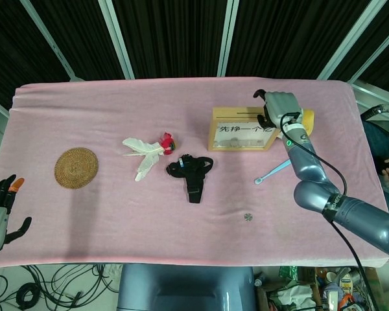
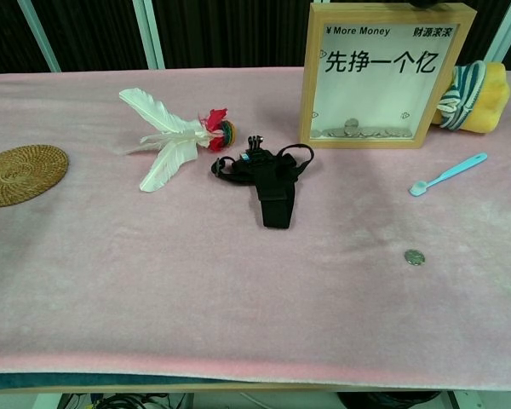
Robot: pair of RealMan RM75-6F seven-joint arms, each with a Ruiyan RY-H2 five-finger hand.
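The right hand (image 1: 280,105) is seen in the head view above the top edge of the wooden money box (image 1: 242,129), its fingers parted and nothing held in them. Inside the box's clear front, a coin (image 2: 350,126) is seen just above the row of coins at the bottom, while another coin (image 2: 415,256) lies on the pink counter (image 2: 153,281) well apart from the box, near a blue toothbrush (image 2: 447,174). The left hand (image 1: 0,210) is kept off the counter's near left corner, fingers spread and empty.
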